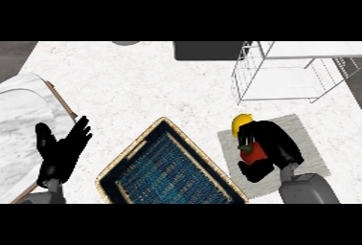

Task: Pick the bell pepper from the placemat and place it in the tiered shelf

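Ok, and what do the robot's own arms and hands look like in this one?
Both arms are smooth grey tubes with rounded ends: the left forearm and the bulkier-looking right forearm. Each ends in an all-black hand, left hand and right hand, with slim black fingers and a thumb. No cables, markings or sleeves show.

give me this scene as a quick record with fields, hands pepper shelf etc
right hand: curled round the bell pepper, over the placemat
left hand: open, resting at the view's left
bell pepper: red, partly hidden by the hand
tiered shelf: white wire, beyond the placemat
basket: between the hands
yellow object: beside the right hand
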Controlling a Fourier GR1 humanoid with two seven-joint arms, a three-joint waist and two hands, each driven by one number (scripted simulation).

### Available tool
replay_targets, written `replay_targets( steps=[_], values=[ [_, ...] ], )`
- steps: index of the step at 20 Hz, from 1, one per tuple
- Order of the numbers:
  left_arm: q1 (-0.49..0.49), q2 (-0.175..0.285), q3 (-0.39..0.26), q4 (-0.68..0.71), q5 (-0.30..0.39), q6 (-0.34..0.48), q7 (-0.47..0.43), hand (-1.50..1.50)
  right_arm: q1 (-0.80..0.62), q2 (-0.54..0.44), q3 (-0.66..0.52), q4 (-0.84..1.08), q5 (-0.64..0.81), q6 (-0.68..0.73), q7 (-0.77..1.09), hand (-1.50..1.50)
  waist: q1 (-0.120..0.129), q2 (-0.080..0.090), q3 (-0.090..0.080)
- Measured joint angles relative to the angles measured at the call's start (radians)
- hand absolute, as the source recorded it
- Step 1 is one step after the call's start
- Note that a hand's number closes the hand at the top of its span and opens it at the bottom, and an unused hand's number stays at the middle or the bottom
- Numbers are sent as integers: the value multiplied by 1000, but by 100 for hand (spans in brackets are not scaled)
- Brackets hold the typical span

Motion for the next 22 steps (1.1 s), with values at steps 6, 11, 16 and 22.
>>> replay_targets(
  steps=[6,11,16,22],
  values=[
    [22,-12,-5,-15,-9,9,-4,0,-3,17,-35,-322,-25,16,113,150,-12,-4,1],
    [12,-12,-3,-15,-11,11,6,0,-57,14,-121,-557,-61,82,291,150,-10,-2,1],
    [-14,-8,7,2,-4,-1,15,0,-257,-15,-263,-652,-171,203,510,150,-3,0,0],
    [-1,-17,-2,-13,-15,0,10,0,-520,-122,-464,-509,-313,256,594,150,7,2,1]
  ],
)
